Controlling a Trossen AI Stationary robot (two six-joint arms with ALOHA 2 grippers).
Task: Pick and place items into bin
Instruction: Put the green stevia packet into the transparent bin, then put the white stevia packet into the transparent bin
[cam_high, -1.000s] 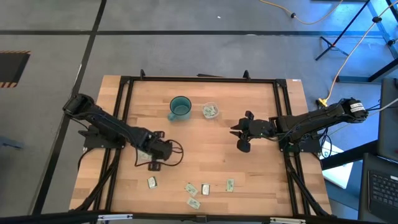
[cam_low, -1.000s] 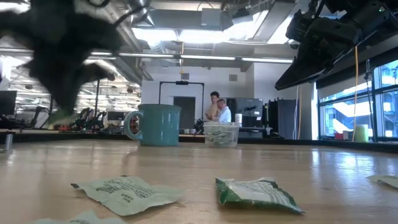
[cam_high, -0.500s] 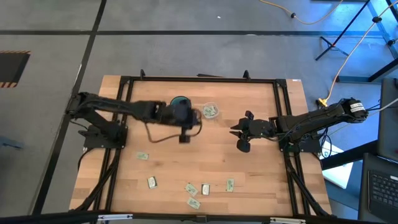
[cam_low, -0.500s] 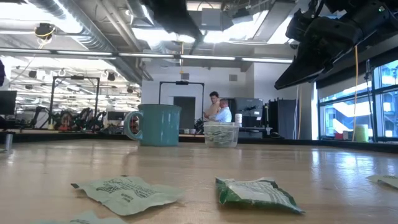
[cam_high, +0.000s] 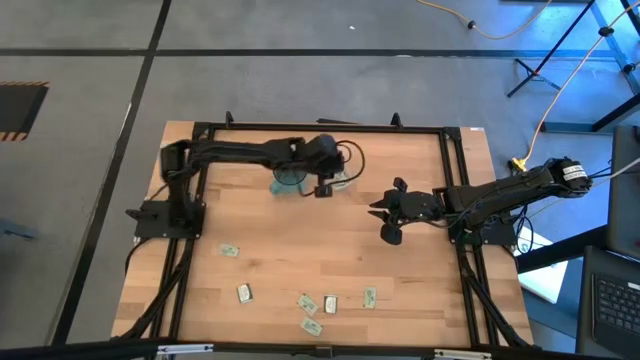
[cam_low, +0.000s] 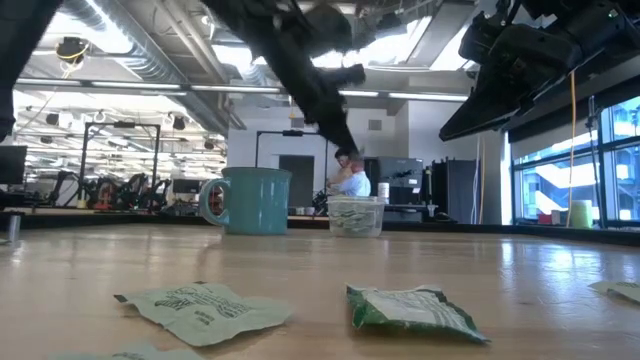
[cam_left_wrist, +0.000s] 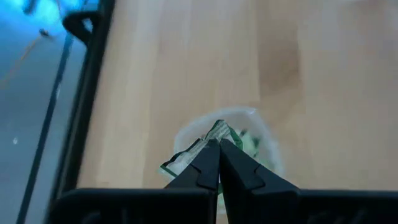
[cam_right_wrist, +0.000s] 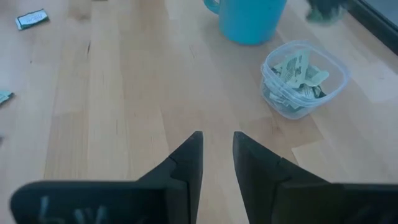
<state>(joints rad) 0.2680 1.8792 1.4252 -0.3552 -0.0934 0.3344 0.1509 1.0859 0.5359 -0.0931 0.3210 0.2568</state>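
Note:
My left gripper is shut on a pale green packet and hangs above the clear cup, which holds several packets. In the high view it is beside the cup, and its arm covers part of the teal mug. My right gripper is open and waits, raised off the table, right of the cup and mug; in the high view it is right of centre. Several loose packets lie flat near the near edge. My left gripper pinches the pale green packet between its two fingers, which come from above and point down. The fingers are on the packet's upper part; its other end sticks out to one side. The packet is lifted clear, over the cup's opening.
The mug and cup stand side by side near the far edge. Packets lie close to the low camera, one more toward the near left. A black frame borders the table. People stand in the room behind.
My left gripper rose from the table's near-left part, where it stood low by a packet, and swung fast toward the far edge and right, past the mug, to above the clear cup. One packet stays where the gripper was.

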